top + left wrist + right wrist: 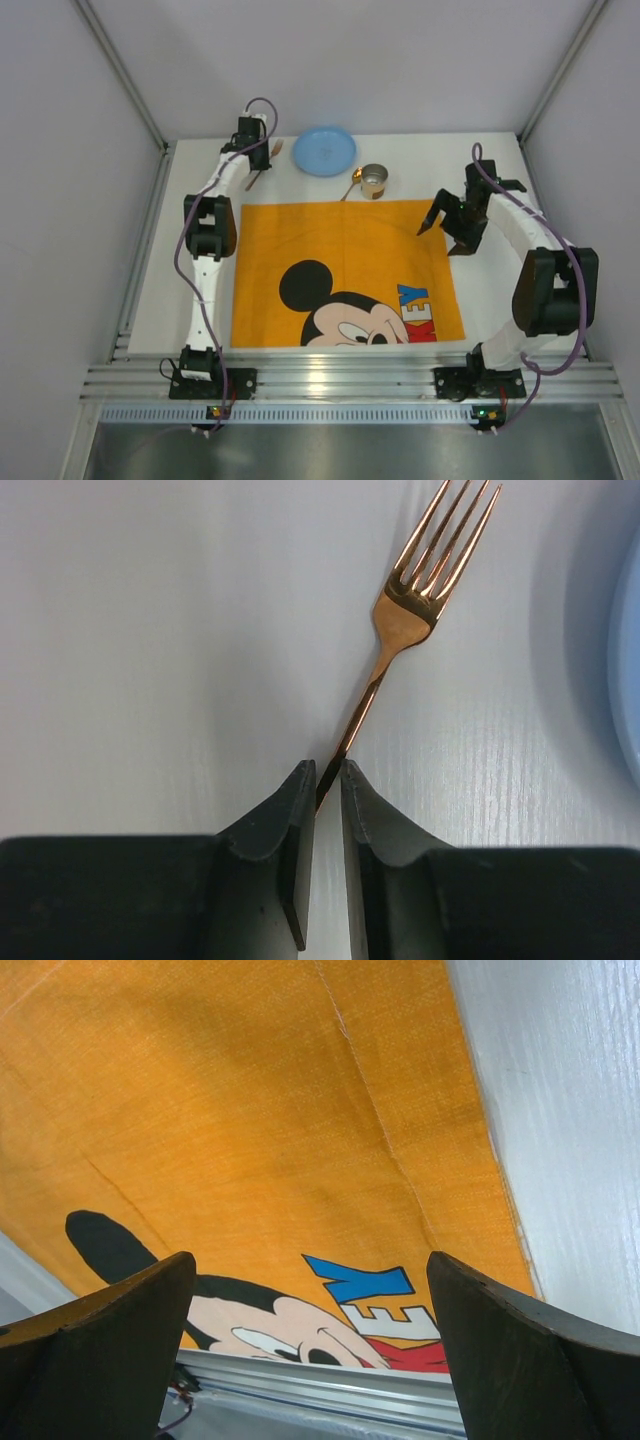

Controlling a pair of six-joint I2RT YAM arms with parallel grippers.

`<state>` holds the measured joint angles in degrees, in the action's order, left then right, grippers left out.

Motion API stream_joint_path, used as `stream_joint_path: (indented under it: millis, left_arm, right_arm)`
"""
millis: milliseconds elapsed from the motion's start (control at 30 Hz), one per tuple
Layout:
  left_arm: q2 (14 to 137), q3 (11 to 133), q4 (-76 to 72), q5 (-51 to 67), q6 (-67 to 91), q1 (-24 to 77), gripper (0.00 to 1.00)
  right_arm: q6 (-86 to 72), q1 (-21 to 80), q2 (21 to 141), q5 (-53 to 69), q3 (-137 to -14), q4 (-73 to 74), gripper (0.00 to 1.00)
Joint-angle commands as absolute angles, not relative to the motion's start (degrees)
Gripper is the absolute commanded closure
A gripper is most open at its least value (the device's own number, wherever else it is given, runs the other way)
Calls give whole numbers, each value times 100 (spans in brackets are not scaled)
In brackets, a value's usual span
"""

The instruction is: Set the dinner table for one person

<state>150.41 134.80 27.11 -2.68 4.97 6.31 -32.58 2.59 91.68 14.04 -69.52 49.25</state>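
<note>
A copper-coloured fork (405, 615) lies on the white dinner table (500, 160), left of the blue plate (323, 150). My left gripper (328, 772) is closing on the middle of the fork's handle, with the tines pointing away from it. In the top view the left gripper (260, 158) stands over the fork (254, 182) at the back left. My right gripper (447, 225) is open and empty. It hovers over the right edge of the orange Mickey Mouse cloth (250, 1110), its fingers (110, 1340) wide apart.
A metal cup (374, 181) stands behind the cloth (340, 270), with a copper utensil (352, 184) beside it. The plate's rim shows at the right edge of the left wrist view (630, 660). Bare table (570, 1110) lies right of the cloth. Grey walls enclose the table.
</note>
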Motion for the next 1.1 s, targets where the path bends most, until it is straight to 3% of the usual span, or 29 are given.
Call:
stream_joint_path:
  millis: [0, 100, 200, 600, 1067]
  left_arm:
    - [15170, 13465, 3506, -299, 264, 712, 79]
    - [15231, 13491, 3699, -255, 281, 782, 86]
    - [15267, 13491, 3981, -465, 448, 782, 100]
    - [14872, 12982, 3798, -747, 808, 808, 100]
    - [12578, 11216, 2208, -1203, 1275, 984, 100]
  right_arm:
    - [-3217, 316, 9237, 1476, -7330, 4860, 0]
    - [-3155, 308, 9264, 1485, -7392, 4887, 0]
    - [-3103, 316, 9255, 1512, -7365, 4904, 0]
    - [-3216, 316, 8930, 1626, -6909, 4597, 0]
    - [-3507, 861, 8473, 1467, -6645, 4043, 0]
